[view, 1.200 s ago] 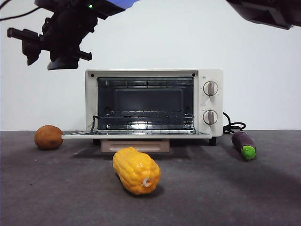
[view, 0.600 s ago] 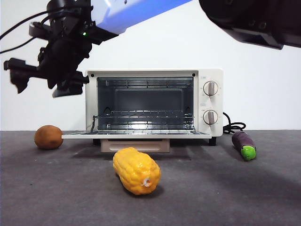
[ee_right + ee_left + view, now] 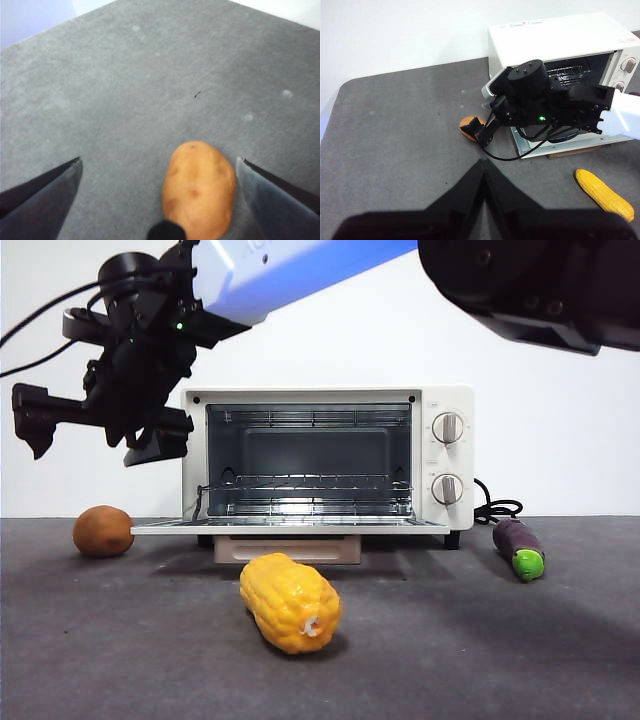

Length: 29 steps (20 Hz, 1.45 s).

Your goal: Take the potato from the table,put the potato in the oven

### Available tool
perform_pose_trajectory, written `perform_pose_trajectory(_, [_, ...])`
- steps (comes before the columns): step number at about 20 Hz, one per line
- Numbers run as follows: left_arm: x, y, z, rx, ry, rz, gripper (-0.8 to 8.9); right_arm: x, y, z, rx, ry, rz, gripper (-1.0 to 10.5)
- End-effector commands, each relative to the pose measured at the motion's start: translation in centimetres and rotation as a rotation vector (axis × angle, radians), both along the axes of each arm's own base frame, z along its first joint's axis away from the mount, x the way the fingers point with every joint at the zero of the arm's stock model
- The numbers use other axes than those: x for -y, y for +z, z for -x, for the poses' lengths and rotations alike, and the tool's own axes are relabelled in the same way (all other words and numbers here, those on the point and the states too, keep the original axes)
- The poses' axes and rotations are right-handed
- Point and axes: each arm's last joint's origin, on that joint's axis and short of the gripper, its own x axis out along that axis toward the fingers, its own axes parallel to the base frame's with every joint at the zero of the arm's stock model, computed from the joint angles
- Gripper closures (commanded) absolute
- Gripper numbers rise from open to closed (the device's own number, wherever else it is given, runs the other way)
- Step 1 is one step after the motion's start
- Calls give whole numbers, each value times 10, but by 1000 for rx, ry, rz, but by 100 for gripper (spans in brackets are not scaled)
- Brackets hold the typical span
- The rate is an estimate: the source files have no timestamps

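The right gripper [image 3: 100,430] hangs in the air above the potato [image 3: 103,531], left of the oven [image 3: 327,462], with its jaws spread wide. In the right wrist view the two jaws stand well apart with the potato [image 3: 199,190] on the table [image 3: 125,100] between them, nearer one jaw than the other, and neither jaw touches it. In the left wrist view the same gripper [image 3: 481,131] sits over the potato [image 3: 468,126] and covers part of it.

Compared with half a second ago, the right gripper has come slightly lower and a little toward the oven; compared with one second ago, it has dropped from the top of the front view to about the height of the oven's top. The potato has not moved. It lies on the table [image 3: 120,640], just left of the open oven door [image 3: 290,526].

The left gripper [image 3: 484,167] waits high above the table with its jaws pressed together; in the front view the right gripper's arm shows as a dark mass at the upper right.

The oven door lies flat open, and the wire rack [image 3: 305,486] inside is bare. A corn cob [image 3: 290,602] lies in front of the oven. An eggplant [image 3: 518,549] lies to the oven's right, beside the black cord [image 3: 495,510]. None of these has shifted.
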Motion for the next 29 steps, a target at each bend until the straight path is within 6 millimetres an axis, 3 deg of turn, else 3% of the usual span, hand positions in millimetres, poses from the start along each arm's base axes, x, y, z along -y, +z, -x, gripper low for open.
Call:
perform_pose_trajectory(1, [-1,1,1,9,-3,-10,820,-3,-18,-2,-12,16,17,414])
perform_pose_trajectory(6, [-1,1,1,9,-3,-11,820,-6,-20,-1,36,-11,28,414])
perform_pose_trajectory(12, [-1,1,1,9,-5,-10,820,-11,-56,0,-12,-9,92,414])
perform_pose_trajectory(19, [0,0,1,3,-26,-1,820,-16,-81,0,-12,-18,107,411])
perform_pose_trajectory(29, [0,0,1,6,-21,-9,820,-10,-85,-12,42,-97,78,407])
